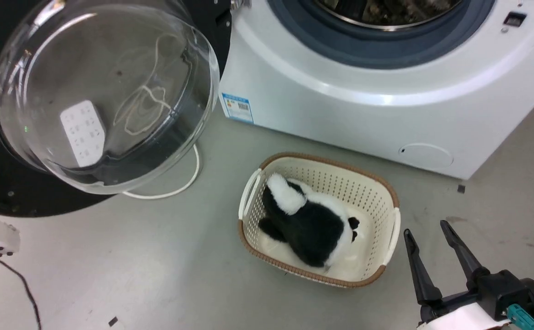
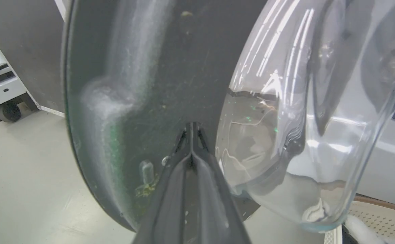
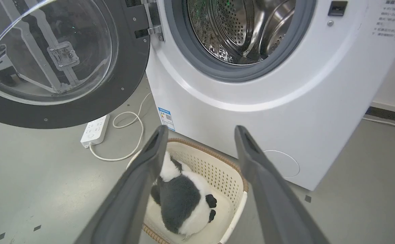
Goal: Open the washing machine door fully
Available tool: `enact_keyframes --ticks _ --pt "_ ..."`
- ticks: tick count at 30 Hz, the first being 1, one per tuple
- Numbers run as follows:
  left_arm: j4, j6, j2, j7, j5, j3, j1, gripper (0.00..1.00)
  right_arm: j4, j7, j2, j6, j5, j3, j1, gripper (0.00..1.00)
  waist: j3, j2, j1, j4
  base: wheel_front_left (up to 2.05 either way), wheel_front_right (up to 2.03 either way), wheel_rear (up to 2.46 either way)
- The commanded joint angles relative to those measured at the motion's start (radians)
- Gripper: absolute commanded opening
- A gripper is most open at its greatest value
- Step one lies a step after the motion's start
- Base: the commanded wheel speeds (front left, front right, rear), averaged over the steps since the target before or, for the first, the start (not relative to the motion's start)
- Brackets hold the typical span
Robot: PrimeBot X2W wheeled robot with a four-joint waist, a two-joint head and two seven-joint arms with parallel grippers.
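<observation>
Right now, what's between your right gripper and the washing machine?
A laundry basket holding a plush toy, before the washing machine; head and right wrist views show it.

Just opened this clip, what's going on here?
The robot is opening the washing machine door, which stands swung wide to the left, leaving the drum exposed. Its left end effector, shut, has its tips at the door's dark inner face. The right end effector hangs open and empty near a basket holding a panda plush.
</observation>
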Motion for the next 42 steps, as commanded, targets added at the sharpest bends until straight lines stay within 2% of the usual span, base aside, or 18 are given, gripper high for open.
enact_keyframes --ticks 1,5,11,12,15,19,26,27,28,35,42 --pt "-0.033 -0.003 -0.015 -0.004 0.015 0.009 0.023 0.0 -0.006 -0.004 0.003 -0.001 0.005 -0.006 -0.011 1.0 -0.022 0.0 0.0 -0.006 0.0 0.0 0.0" --pt "-0.165 -0.003 -0.078 -0.004 0.05 0.041 0.092 0.0 -0.016 -0.004 0.003 -0.001 0.018 -0.019 0.003 1.0 -0.077 0.0 0.0 -0.025 0.0 0.0 0.0" --pt "-0.388 -0.003 -0.217 -0.004 0.103 0.052 0.242 0.0 -0.046 -0.004 0.003 -0.001 0.037 -0.044 0.034 1.0 -0.163 0.0 0.0 -0.083 0.0 0.0 0.0" --pt "-0.473 -0.003 -0.285 -0.004 0.133 0.039 0.329 0.0 -0.059 -0.004 0.003 -0.001 0.045 -0.046 0.055 1.0 -0.205 0.0 0.0 -0.127 0.0 0.0 0.0" --pt "-0.518 -0.003 -0.35 -0.004 0.158 0.019 0.406 0.0 -0.07 -0.004 0.003 -0.001 0.053 -0.052 0.079 1.0 -0.236 0.0 0.0 -0.166 0.0 0.0 0.0" --pt "-0.534 -0.003 -0.402 -0.004 0.198 -0.008 0.476 0.0 -0.075 -0.004 0.003 -0.001 0.052 -0.044 0.109 1.0 -0.259 0.0 0.0 -0.214 0.0 0.0 0.0" --pt "-0.538 -0.003 -0.437 -0.004 0.255 -0.046 0.529 0.0 -0.067 -0.004 0.003 -0.001 0.057 -0.039 0.151 1.0 -0.27 0.0 0.0 -0.255 0.0 0.0 0.0" --pt "-0.538 -0.003 -0.44 -0.004 0.265 -0.044 0.532 0.46 -0.065 -0.004 0.003 -0.001 0.058 -0.039 0.156 1.0 -0.271 0.0 0.0 -0.257 0.0 0.0 0.0" --pt "-0.535 -0.003 -0.443 -0.004 0.276 -0.044 0.535 1.0 -0.063 -0.004 0.003 -0.001 0.06 -0.039 0.159 1.0 -0.272 0.0 0.0 -0.26 0.0 0.0 0.0" --pt "-0.498 -0.003 -0.461 -0.004 0.316 -0.093 0.564 1.0 -0.045 -0.004 0.003 -0.001 0.066 -0.026 0.167 1.0 -0.278 0.0 0.0 -0.28 0.0 0.0 0.0" --pt "-0.485 -0.003 -0.471 -0.004 0.323 -0.092 0.564 1.0 -0.035 -0.004 0.003 -0.001 0.068 -0.028 0.165 1.0 -0.279 0.0 0.0 -0.286 0.0 0.0 0.0"
